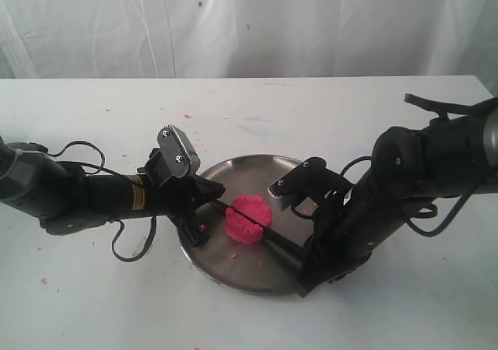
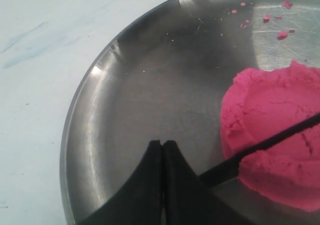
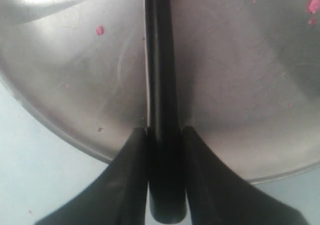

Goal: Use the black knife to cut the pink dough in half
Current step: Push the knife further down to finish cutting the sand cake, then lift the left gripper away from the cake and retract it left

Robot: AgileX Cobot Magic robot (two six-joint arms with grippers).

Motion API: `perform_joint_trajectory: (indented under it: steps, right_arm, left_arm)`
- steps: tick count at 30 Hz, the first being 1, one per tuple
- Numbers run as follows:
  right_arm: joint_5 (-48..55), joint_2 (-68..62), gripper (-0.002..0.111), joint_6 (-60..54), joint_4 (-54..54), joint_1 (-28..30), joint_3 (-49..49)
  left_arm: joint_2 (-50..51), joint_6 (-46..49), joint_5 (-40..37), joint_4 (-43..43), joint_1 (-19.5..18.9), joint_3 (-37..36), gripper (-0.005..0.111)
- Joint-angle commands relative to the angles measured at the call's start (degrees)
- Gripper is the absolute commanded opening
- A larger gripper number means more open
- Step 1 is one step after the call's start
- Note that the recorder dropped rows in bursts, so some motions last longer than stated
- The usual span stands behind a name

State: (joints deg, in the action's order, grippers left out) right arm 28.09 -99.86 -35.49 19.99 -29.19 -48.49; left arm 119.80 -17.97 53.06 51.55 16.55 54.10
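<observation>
The pink dough [image 1: 249, 218] is a small round puck in the middle of the steel plate [image 1: 257, 171]. The black knife [image 1: 282, 243] lies across it, with its blade sunk into a groove in the dough [image 2: 275, 115]. My right gripper [image 1: 305, 268] is shut on the knife's handle [image 3: 162, 85] at the plate's near right rim [image 3: 240, 75]. My left gripper [image 1: 214, 196] hangs over the plate's left side, fingers [image 2: 150, 170] pressed together with nothing between them. The blade's tip [image 2: 225, 167] ends right beside the left gripper [image 2: 162, 144].
Tiny pink crumbs [image 2: 282, 35] lie on the plate [image 2: 140, 100] beyond the dough, and more crumbs [image 3: 100, 30] lie near the handle. A few pink specks [image 1: 43, 280] dot the white table [image 1: 93, 303]. A white curtain [image 1: 249, 23] hangs behind.
</observation>
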Motion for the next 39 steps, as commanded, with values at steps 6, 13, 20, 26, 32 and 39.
perform_joint_trajectory:
  steps: [6,13,20,26,32,39]
  right_arm:
    - [-1.29,-1.97,0.0,-0.26,1.02,-0.12,0.54]
    - [-4.21,-2.35,0.0,-0.26,1.0,-0.12,0.54]
    - [-5.69,-3.22,0.0,-0.26,1.0,-0.12,-0.61]
    - [-5.56,-4.88,0.0,-0.26,1.0,-0.12,-1.75]
    - [-6.18,-5.84,0.0,-0.26,1.0,-0.12,-1.75]
    - [-6.35,-5.84,0.0,-0.26,1.0,-0.12,-1.75]
  left_arm:
    - [0.56,-0.04,-5.08,1.72,0.17,-0.62,0.0]
    - [0.56,-0.04,-4.65,1.68,0.17,-0.62,0.0]
    - [0.56,-0.27,3.22,0.79,0.17,-0.62,0.0]
    - [0.56,-0.27,-0.37,1.13,0.17,-0.62,0.0]
    - [0.56,-0.27,-0.68,1.13,0.17,-0.62,0.0]
    - [0.56,-0.27,-0.79,1.13,0.17,-0.62,0.0]
